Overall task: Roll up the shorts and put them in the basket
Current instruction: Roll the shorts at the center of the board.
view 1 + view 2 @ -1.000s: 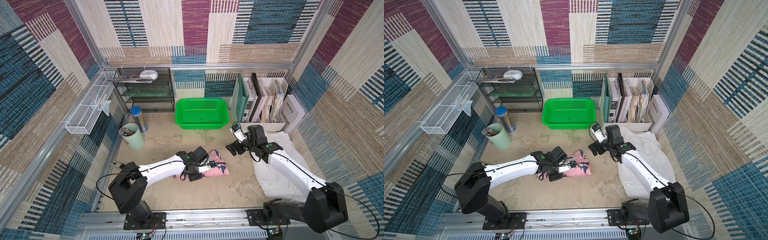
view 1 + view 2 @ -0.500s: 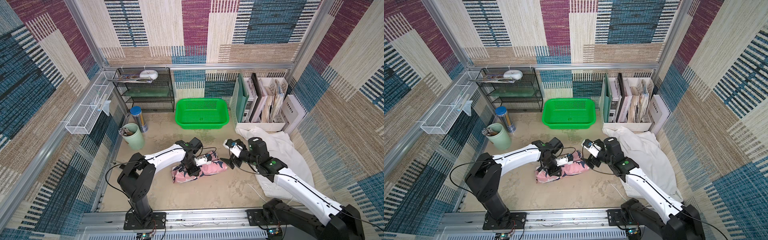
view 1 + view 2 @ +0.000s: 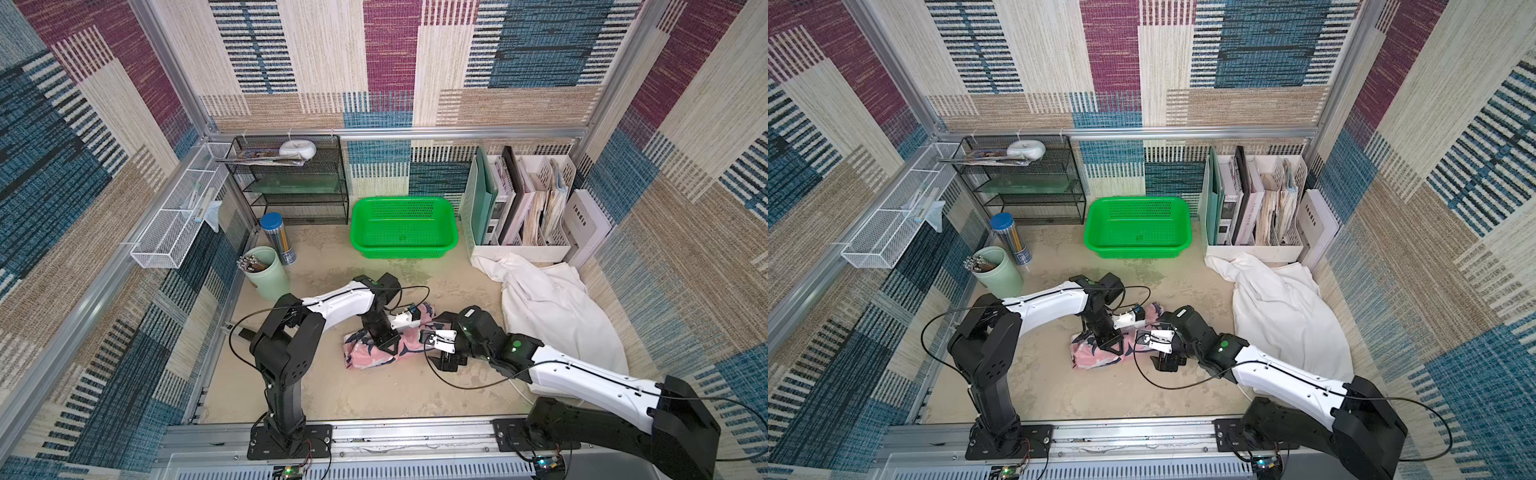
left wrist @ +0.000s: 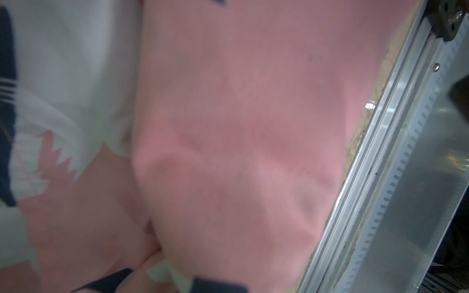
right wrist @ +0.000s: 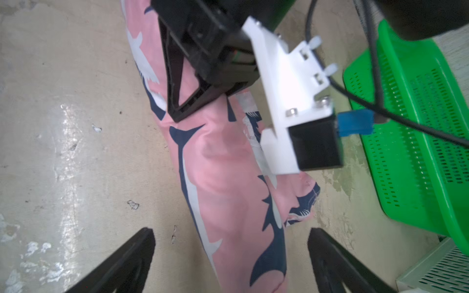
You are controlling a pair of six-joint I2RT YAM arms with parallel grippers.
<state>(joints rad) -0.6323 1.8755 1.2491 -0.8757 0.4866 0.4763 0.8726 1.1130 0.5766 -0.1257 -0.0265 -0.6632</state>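
Left gripper (image 3: pixel 385 343) jaws pinch pink shark-print shorts (image 3: pixel 360 354); right gripper (image 5: pixel 229 243) jaws wide, roll end between. Close on all layers, keep roll tight.

White-shelled left arm (image 3: pixel 336 301) and right arm (image 3: pixel 582 374), black joints, looping black cables, green dots

The pink shorts (image 4: pixel 241 152) fill the left wrist view as a blur; an edge crops the right jaws.
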